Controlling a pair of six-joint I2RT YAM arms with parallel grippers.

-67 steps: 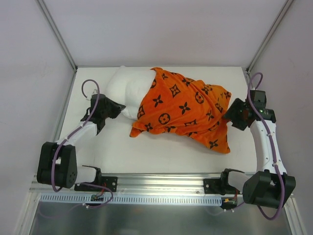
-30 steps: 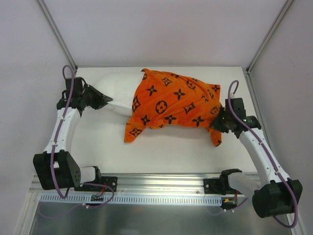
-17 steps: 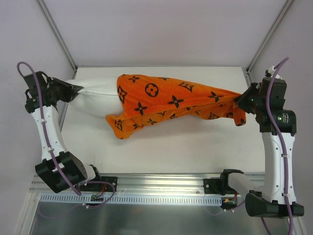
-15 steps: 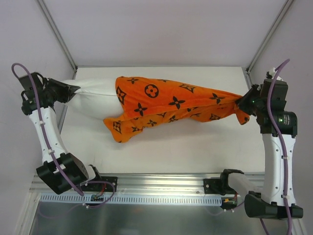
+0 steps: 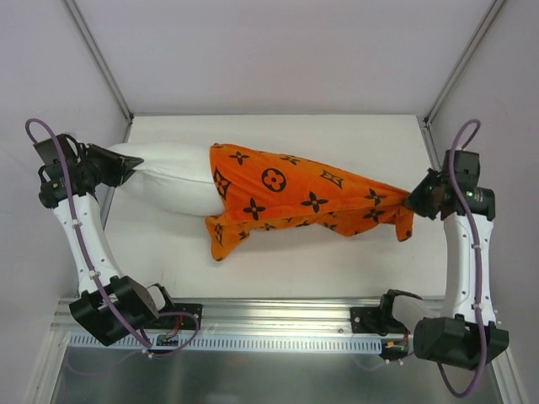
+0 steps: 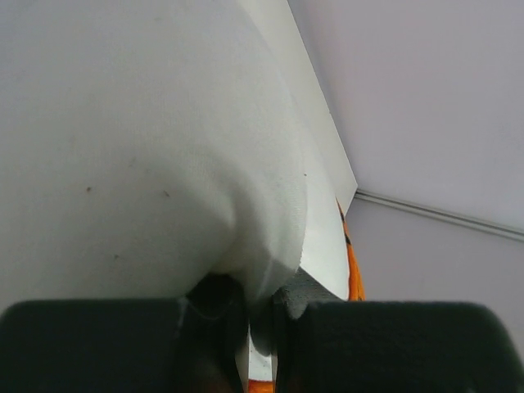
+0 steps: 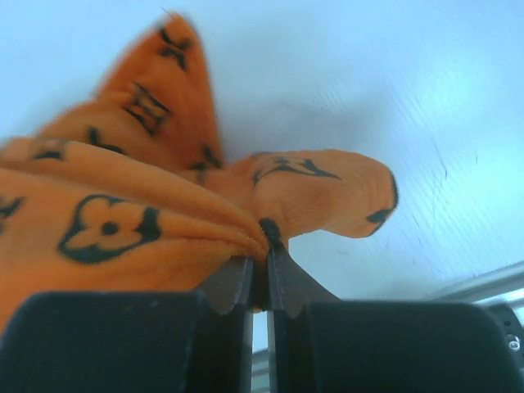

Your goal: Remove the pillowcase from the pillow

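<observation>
Tension had built across the whole bundle over the last couple of seconds. My left gripper (image 5: 126,166), at the left edge of the top view, was clamped on a corner of the plain white plump pillow (image 5: 168,177). My right gripper (image 5: 410,199), at the right edge, was pinched shut on the far end of the bright orange fabric pillowcase printed with black motifs (image 5: 295,198). The two had drawn well apart from where they first sat, close in on a slumped heap. The cover had been pulled out long and narrow, and a broader stretch of white showed at the left than before. In the last half second my right gripper had dropped lower in the frame, and the orange cloth sagged toward the white table (image 5: 337,269).

I judged the pillow to be partly out, since its right portion was hidden under the cover. More pulling apart seemed needed.

My left wrist view showed white fabric (image 6: 123,147) gathered into a fold between my closed fingers (image 6: 229,307). My right wrist view showed an orange hem (image 7: 106,229) nipped between the two fingertips (image 7: 237,282).

The print was a monogram-style repeat of flowers, diamonds and circled flowers. I could read no letters, brand name or tag anywhere.
</observation>
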